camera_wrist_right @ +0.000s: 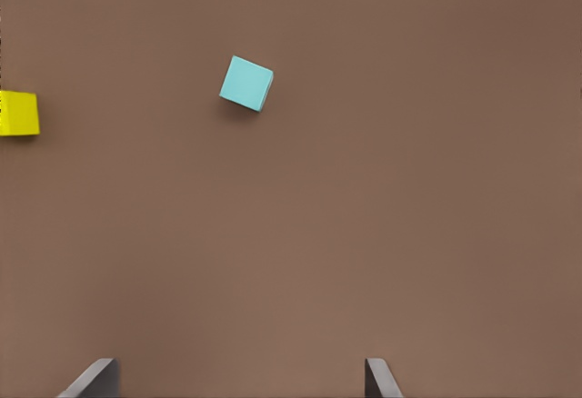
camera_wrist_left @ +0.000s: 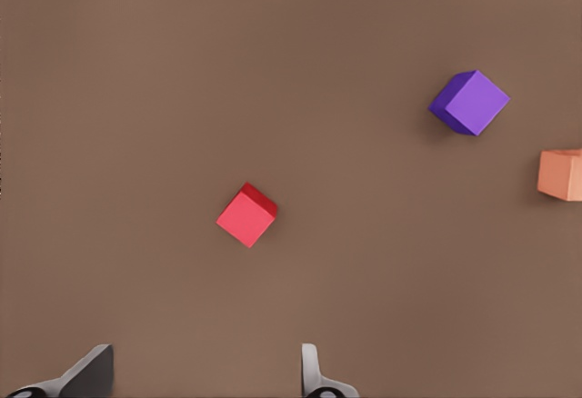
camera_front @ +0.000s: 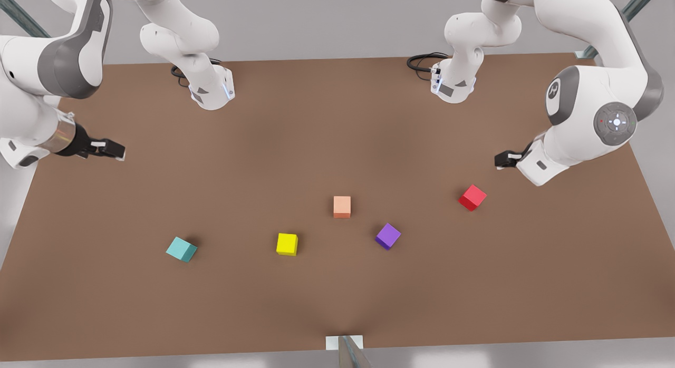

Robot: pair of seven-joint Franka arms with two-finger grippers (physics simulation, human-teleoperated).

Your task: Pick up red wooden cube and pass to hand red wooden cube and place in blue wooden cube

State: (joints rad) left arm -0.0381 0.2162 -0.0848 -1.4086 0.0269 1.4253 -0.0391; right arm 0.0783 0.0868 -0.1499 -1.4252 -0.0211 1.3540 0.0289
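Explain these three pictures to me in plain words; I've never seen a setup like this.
These are simulator renders of two white robot arms over a brown table. The front view looks down on the whole scene. The other two come from cameras on the arms' wrists, looking down past their own fingertips.

The left gripper, at the front view's right, hangs open above the table near the red wooden cube; its camera also catches the purple cube and peach cube. The right gripper, at the front view's left, hangs open too, and its camera sees the blue wooden cube and yellow cube.

All five cubes lie apart on the table. Nothing is held.
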